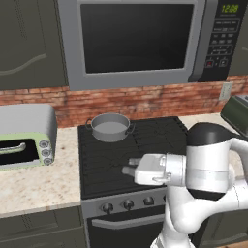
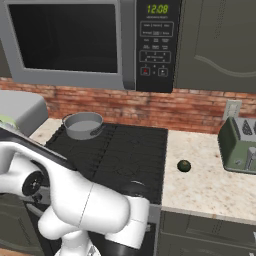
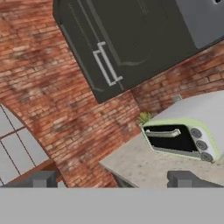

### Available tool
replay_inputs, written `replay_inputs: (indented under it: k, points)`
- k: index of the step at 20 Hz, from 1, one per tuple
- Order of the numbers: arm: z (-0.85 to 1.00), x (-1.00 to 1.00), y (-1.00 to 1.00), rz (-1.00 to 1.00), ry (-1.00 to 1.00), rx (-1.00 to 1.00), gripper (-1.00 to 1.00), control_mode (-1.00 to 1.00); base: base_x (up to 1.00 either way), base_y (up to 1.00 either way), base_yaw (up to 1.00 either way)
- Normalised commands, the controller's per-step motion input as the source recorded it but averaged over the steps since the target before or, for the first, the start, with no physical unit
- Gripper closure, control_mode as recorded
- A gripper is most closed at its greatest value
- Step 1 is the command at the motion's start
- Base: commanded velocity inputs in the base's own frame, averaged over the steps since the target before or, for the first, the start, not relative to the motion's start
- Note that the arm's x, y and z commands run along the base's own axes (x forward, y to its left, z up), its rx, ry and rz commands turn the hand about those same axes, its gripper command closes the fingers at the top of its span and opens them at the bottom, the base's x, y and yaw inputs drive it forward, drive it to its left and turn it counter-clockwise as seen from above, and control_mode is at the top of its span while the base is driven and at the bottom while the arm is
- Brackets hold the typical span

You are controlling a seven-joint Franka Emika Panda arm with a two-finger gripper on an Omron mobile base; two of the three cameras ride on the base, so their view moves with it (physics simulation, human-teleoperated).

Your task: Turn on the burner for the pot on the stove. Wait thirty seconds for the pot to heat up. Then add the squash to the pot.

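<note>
White rounded arm links — dark joint caps; grey end effector (image 3: 112, 178) fingertips.

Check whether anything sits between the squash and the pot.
Nothing visible does. The squash lies on the counter right of the stove; only bare grates separate it from the pot at the back left.

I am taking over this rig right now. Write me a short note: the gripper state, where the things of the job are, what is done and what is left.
Gripper: open and empty, hanging over the front of the stove and aimed left at the toaster oven.
Pot: on the rear left burner, nothing inside. I see no flame under it.
Squash: on the counter right of the stove, apart from the toaster.
Knobs: on the stove's front strip, below the arm.
Done: apparently nothing yet.
Left: turn on the pot's burner, wait thirty seconds, then put the squash in the pot.
</note>
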Motion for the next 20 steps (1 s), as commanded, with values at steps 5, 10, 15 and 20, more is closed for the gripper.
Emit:
replay_inputs:
  k: [5, 10, 15, 20]
  points:
    - [0.46, 0.20, -0.12, -0.09, 0.08, -0.28, -1.00, -1.00, 0.00, 0.00, 0.00]
    - [1.00, 0.01, -0.63, -0.16, 0.13, -0.20, -1.00, -1.00, 0.00, 0.00, 0.00]
    - [0.73, 0.03, -0.77, -0.26, 0.14, -0.21, -1.00, -1.00, 0.00, 0.00, 0.00]
    - [0.26, 0.00, -0.53, -0.35, 0.04, -0.40, -1.00, -1.00, 0.00, 0.00, 0.00]
